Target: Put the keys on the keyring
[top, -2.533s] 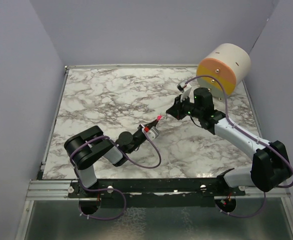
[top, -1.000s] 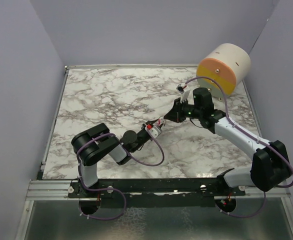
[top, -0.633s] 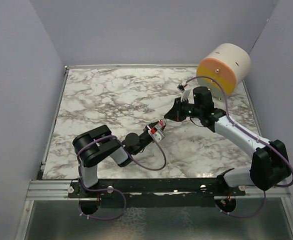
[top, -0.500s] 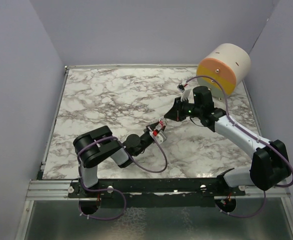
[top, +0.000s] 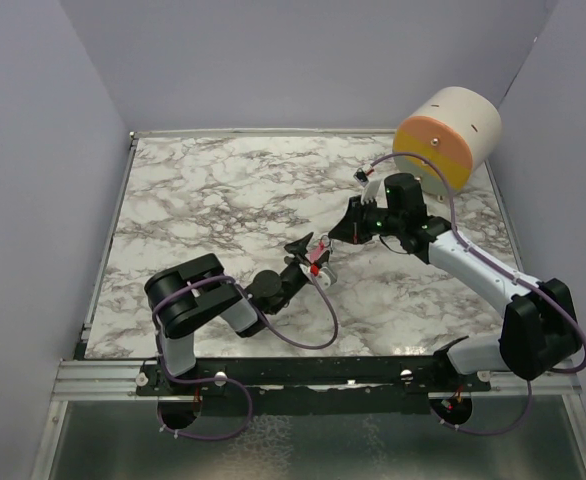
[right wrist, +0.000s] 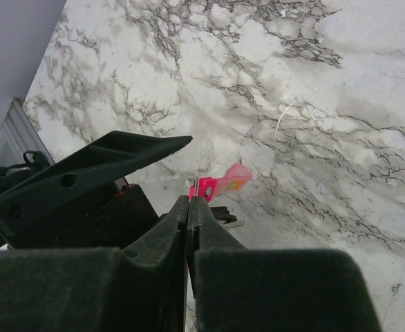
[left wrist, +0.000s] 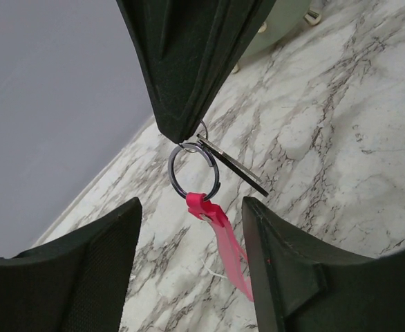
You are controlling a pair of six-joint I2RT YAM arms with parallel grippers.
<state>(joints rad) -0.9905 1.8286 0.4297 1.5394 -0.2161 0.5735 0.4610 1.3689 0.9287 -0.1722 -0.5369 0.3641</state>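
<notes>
Left wrist view: at twelve o'clock the clamped right pincer [left wrist: 186, 135] grips the keyring [left wrist: 201, 205] by its thin, likely slippery ring [left wrist: 172, 173] beside the light key [left wrist: 233, 166]; the left pincer [left wrist: 190, 202] gapes wide around the limp strip [left wrist: 227, 242].

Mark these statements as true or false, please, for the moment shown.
1. The left jaws clamp the pink strap. False: they stand open on either side of it.
2. The right jaws are shut. True.
3. The metal ring lies flat. False: it hangs at the right jaws' tips, above the table.
4. The strap hangs from the ring. True.
5. The key lies far from the ring. False: it sticks out at the right jaws' tips, against the ring.
</notes>
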